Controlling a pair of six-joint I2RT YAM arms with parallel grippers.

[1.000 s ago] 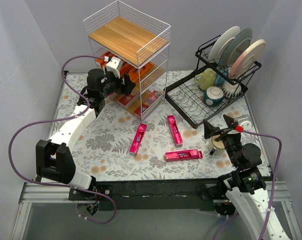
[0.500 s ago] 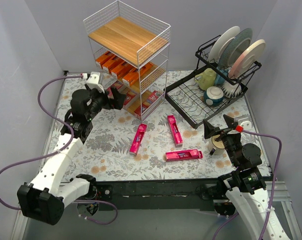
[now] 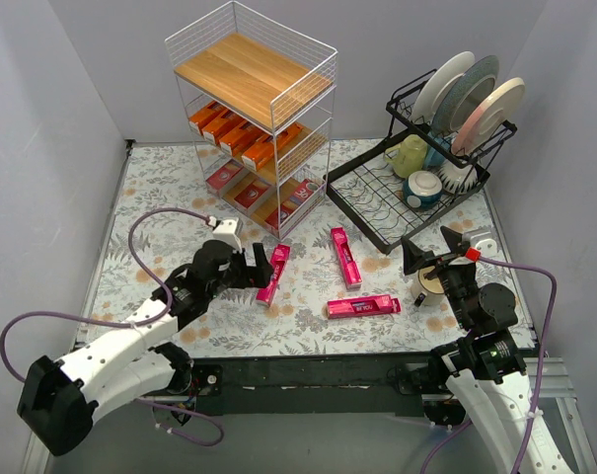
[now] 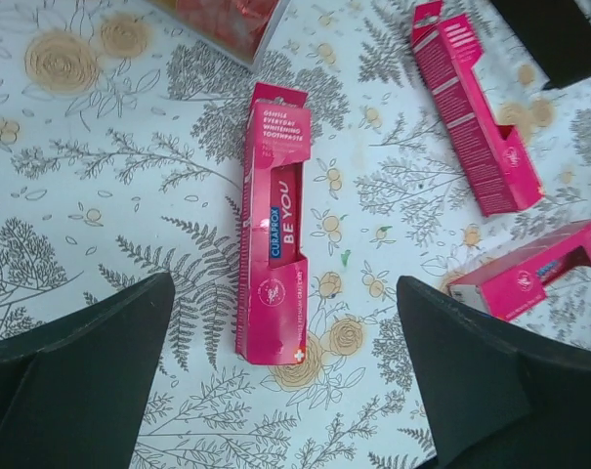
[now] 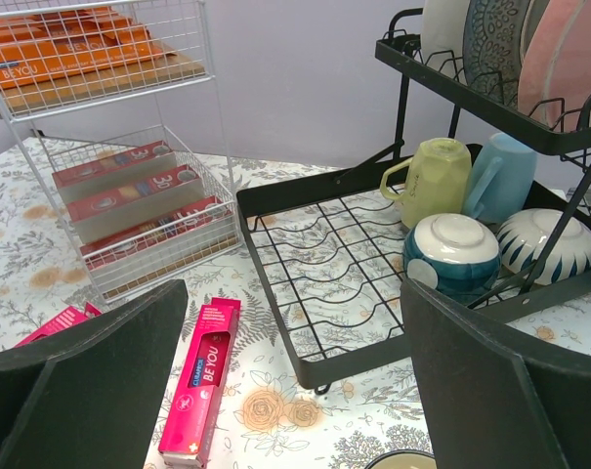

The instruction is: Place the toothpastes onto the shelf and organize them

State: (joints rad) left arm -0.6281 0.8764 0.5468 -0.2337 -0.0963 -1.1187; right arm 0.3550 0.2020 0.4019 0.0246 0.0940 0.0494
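Note:
Three bright pink toothpaste boxes lie on the floral table: a left one point(image 3: 273, 274) point(image 4: 273, 226), a middle one point(image 3: 344, 257) point(image 4: 474, 121) point(image 5: 200, 378) and a near one point(image 3: 363, 306) point(image 4: 532, 279). The white wire shelf point(image 3: 255, 111) point(image 5: 109, 147) holds orange boxes point(image 3: 241, 135) on its middle board and dark red boxes point(image 3: 268, 197) on its bottom board. My left gripper point(image 3: 261, 267) point(image 4: 285, 391) is open and empty, hovering just left of and above the left pink box. My right gripper point(image 3: 428, 247) point(image 5: 295, 391) is open and empty at the right, facing the shelf.
A black wire dish rack point(image 3: 416, 188) with plates point(image 3: 476, 99), mugs and bowls point(image 5: 454, 252) stands at the back right. A cup point(image 3: 432, 283) sits beside my right gripper. Purple cables loop off both arms.
My left arm has pulled back from the shelf, empty, and swung down towards the near side to the left pink box. The right arm has not moved.

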